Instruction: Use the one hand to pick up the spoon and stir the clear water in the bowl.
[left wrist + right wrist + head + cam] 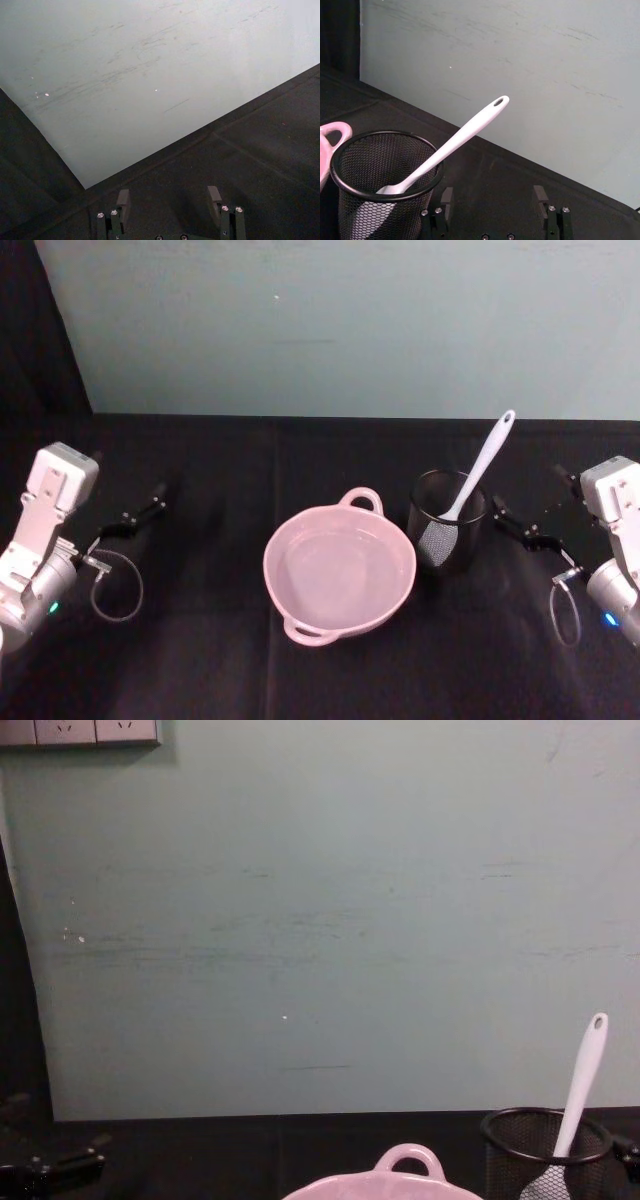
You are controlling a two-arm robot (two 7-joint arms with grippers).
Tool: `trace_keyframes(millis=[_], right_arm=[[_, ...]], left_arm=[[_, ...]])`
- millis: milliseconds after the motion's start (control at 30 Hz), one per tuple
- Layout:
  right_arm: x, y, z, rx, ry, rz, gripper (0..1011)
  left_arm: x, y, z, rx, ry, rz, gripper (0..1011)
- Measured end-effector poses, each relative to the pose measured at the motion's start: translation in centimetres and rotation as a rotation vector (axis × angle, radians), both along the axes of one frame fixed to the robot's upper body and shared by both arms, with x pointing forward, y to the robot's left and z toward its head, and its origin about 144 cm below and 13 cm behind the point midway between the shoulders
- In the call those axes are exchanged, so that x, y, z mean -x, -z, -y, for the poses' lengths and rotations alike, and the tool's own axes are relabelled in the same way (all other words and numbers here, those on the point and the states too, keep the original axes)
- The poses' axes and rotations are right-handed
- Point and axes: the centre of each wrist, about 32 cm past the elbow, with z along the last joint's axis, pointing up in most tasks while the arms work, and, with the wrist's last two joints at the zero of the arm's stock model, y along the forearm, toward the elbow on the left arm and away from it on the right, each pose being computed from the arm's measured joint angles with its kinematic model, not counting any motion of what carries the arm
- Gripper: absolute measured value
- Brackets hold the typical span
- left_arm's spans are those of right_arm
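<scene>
- Right claw (535, 515): hangs low over the black cloth (200, 660) at the table's right side; stands wide open, grips nothing, touches nothing.
- Fingers (538, 196) of the right claw: point toward the pale wall (520, 60), spread far apart, with bare cloth between.
- Spoon (480, 475): white, stands just to the left of the right claw and apart from it; rests scoop-down in the mesh cup (435, 540) and leans on the rim; tilts handle-up toward the wall, loop hole at the top, well above the cup's rim.
- Mesh cup: black and upright, sits just beside the right claw on its left; lies close ahead of one finger in the right wrist view, untouched.
- Bowl (268, 575): pink and round, lies farther left of the right claw, past the cup and just beside it; cannot tell whether bowl and cup touch.
- Sits roughly midway between both claws, shows a faint water line inside, and carries one loop handle toward the wall and one toward the robot.
- Left claw (135, 512): hangs over the cloth at the table's left side, with the bowl, mesh cup and spoon all well apart on its right; stands wide open as well, grips nothing.
</scene>
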Motion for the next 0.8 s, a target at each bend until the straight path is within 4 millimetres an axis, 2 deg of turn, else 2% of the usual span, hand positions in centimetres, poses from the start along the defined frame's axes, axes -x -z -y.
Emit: trace_keyframes(millis=[333,533,633,800], right_arm=[[0.0,0.0,0.0,0.000,0.000,0.000,1003],[0.8,-0.3,0.8,-0.008,0.001,-0.006,1002],[1.4,-0.8,1.3,-0.039,0.002,-0.024,1002],[1.9,-2.1,2.3,-0.189,-0.011,-0.092,1002]], left_arm=[[0.0,0.0,0.0,0.000,0.000,0.000,1005],[0.0,0.0,0.0,0.000,0.000,0.000,1005],[0.0,0.0,0.0,0.000,0.000,0.000,1005],[0.0,0.0,0.0,0.000,0.000,0.000,1005]])
